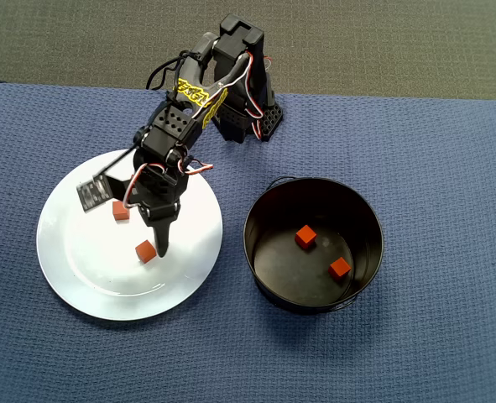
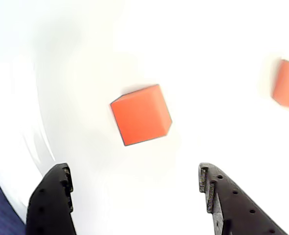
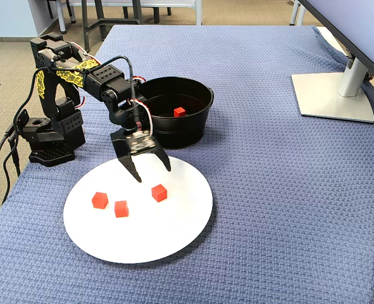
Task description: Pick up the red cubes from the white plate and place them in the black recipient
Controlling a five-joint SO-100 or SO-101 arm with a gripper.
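White plate (image 3: 174,237): lower left of the fixed view, three red cubes (image 3: 159,192) on it.
Hand (image 3: 154,171): fingers apart, empty, above the plate.
Nearest cube: wrist view centre, just ahead of the fingertips, turned diagonal.
Black recipient (image 3: 193,130): upper centre, two cubes inside.

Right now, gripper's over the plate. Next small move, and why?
Probably lower straight down and close. The gripper is open and empty above the white plate, and in the wrist view a red cube sits just ahead of the gap between its fingers. The black pot already holds two cubes.
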